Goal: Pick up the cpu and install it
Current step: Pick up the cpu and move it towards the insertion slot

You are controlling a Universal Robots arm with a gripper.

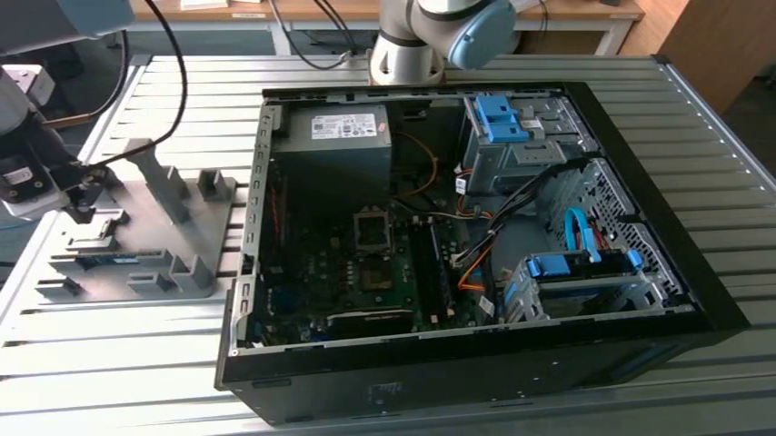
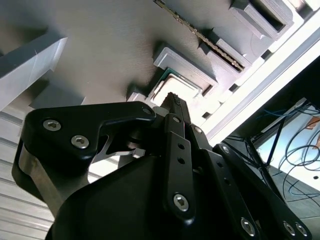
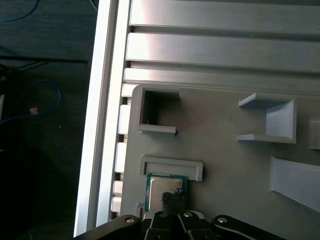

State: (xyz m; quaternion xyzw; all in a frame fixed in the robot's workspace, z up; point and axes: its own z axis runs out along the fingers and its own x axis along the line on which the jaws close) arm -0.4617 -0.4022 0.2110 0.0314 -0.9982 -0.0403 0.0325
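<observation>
The gripper (image 1: pixel 78 207) hangs over the grey tray (image 1: pixel 182 227) on the slatted table (image 1: pixel 485 73), at the exterior view's left, well apart from the open case (image 1: pixel 679 300). Its fingers are drawn together to a single tip with no gap, and they grasp nothing.

Both wrist views bring the cpu (image 3: pixel 161 189) (image 2: pixel 184 88) close. It lies flat in a shallow pocket of the tray, silver face up, green rim showing in the first wrist view. The tip sits over its face; I cannot tell whether it touches.

The exterior view gives the case's inside: the board's socket (image 1: pixel 373 227) and a grey box (image 1: pixel 333 154) with a white label (image 1: pixel 345 124). The print is too small to read.
</observation>
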